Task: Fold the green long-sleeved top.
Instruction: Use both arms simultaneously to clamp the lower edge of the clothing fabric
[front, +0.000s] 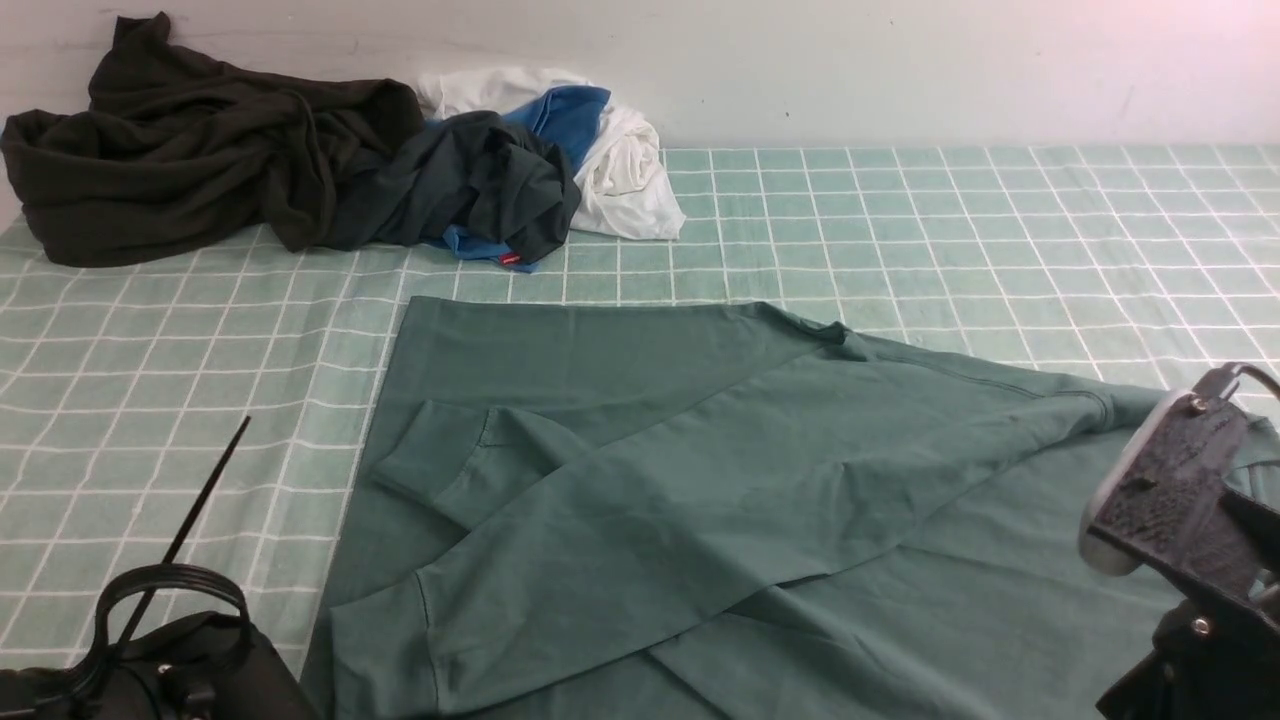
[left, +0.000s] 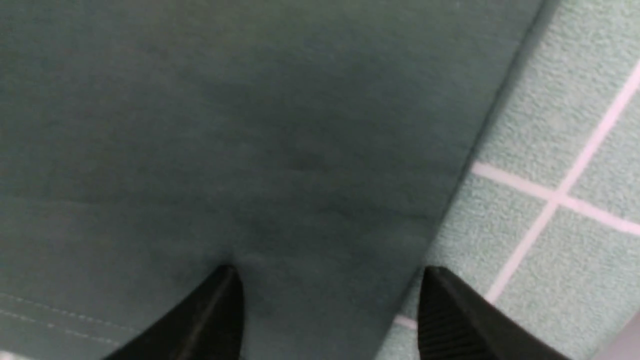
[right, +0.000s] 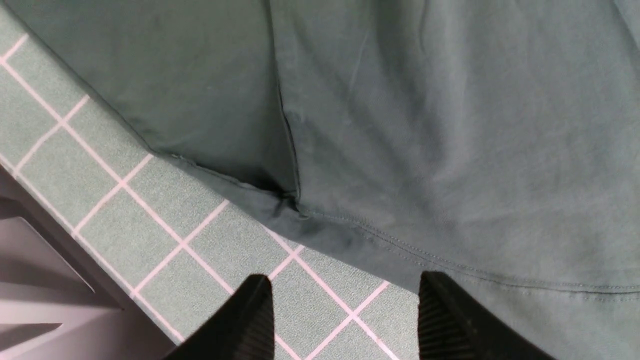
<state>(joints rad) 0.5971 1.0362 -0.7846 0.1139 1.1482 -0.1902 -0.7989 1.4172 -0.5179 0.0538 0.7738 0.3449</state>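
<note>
The green long-sleeved top (front: 700, 480) lies flat on the checked cloth, with both sleeves folded across its body. One cuff (front: 385, 640) sits near the front left and the other cuff (front: 430, 450) lies above it. In the left wrist view my left gripper (left: 330, 300) is open just over the top's side edge (left: 450, 200), with nothing between its fingers. The right wrist view shows my right gripper (right: 345, 305) open above the stitched hem (right: 400, 245), one finger (right: 450, 320) over the fabric and the other over bare cloth. In the front view only the arms' wrists show, at the bottom corners.
A very dark olive-black garment (front: 190, 150), a navy-grey one with blue lining (front: 480, 190) and a white one (front: 630, 170) are heaped at the back left by the wall. The green checked cloth (front: 950, 220) covers the table. Its front edge (right: 50, 280) shows in the right wrist view.
</note>
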